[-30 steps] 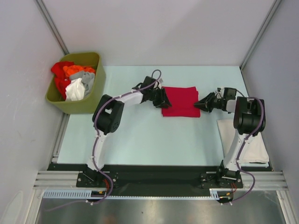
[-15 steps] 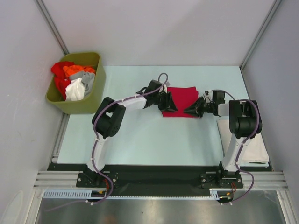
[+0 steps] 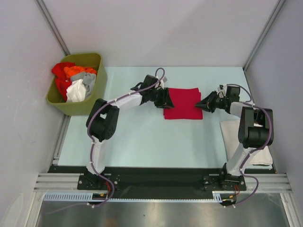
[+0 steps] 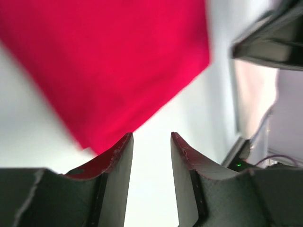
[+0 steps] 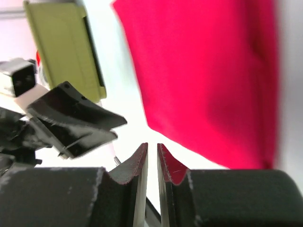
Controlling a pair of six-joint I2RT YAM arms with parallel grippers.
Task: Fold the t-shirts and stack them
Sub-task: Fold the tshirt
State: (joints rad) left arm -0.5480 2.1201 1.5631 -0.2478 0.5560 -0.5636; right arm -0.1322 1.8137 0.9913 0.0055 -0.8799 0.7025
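Observation:
A crimson-red t-shirt (image 3: 183,102) lies folded into a rectangle at the middle of the table. It also shows in the left wrist view (image 4: 109,61) and the right wrist view (image 5: 208,71). My left gripper (image 3: 166,100) sits at the shirt's left edge, open and empty (image 4: 151,137). My right gripper (image 3: 199,105) sits at the shirt's right edge, jaws almost together with nothing between them (image 5: 152,146). An off-white t-shirt (image 3: 258,146) lies folded at the right, partly under my right arm.
An olive-green bin (image 3: 90,109) stands at the back left holding crumpled red (image 3: 60,71), orange (image 3: 75,71), grey (image 3: 88,78) and white (image 3: 75,92) t-shirts. The bin also shows in the right wrist view (image 5: 61,42). Walls close in on the table at left, back and right.
Half a second ago both grippers reached in over the red shirt's near corners. They have now drawn back to its left and right edges, and the shirt lies flat.

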